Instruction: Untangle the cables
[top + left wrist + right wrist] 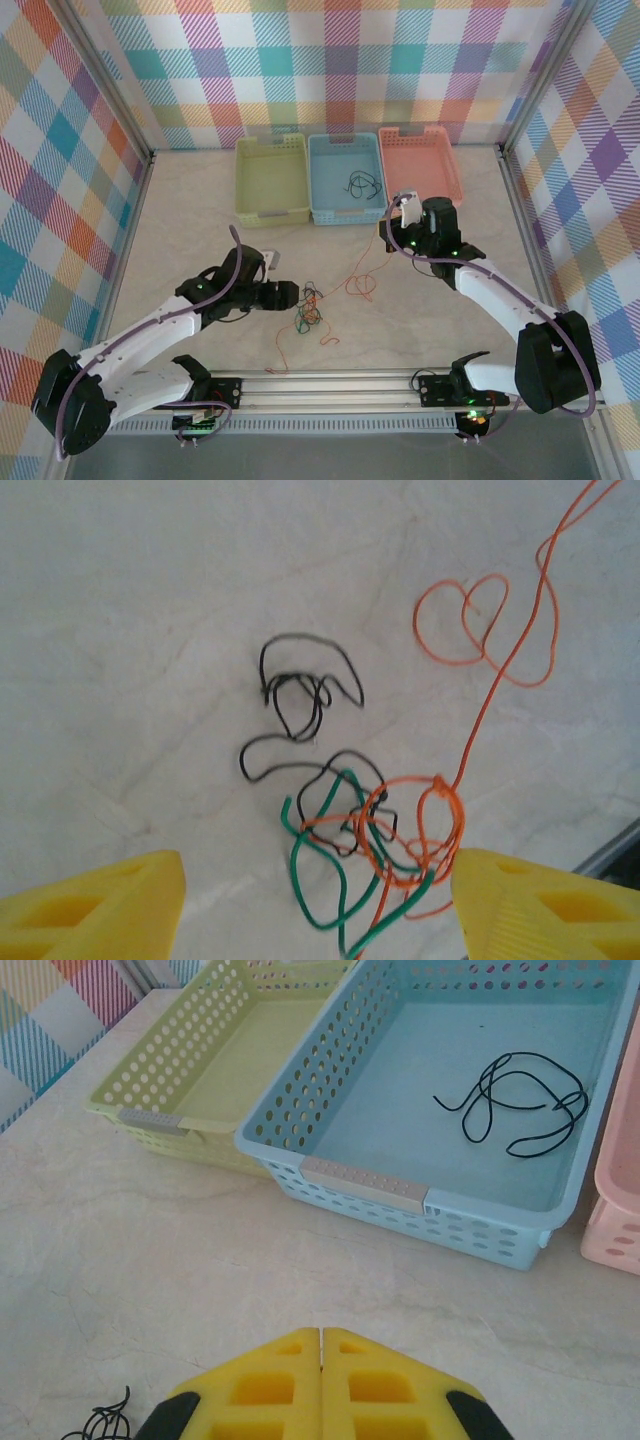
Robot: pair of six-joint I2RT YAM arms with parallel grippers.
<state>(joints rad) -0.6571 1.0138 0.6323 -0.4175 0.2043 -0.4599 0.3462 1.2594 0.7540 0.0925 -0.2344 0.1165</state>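
While the right claw (321,1350) rests pressed together before the blue basket (365,1185), the left claw (318,905), spread wide, is the nearer, with the orange, black and green cables (365,830) knotted on the counter (150,630) just ahead between its fingers (100,905), lower centre of its wrist view.

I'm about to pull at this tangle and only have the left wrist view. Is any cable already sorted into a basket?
Observer: Yes, one black cable lies inside the blue basket.
Operator: What sits beside that basket?
Observer: A green basket on its left and a pink basket on its right.
Operator: And the other arm?
Observer: The right gripper is shut, over the table just in front of the blue basket.
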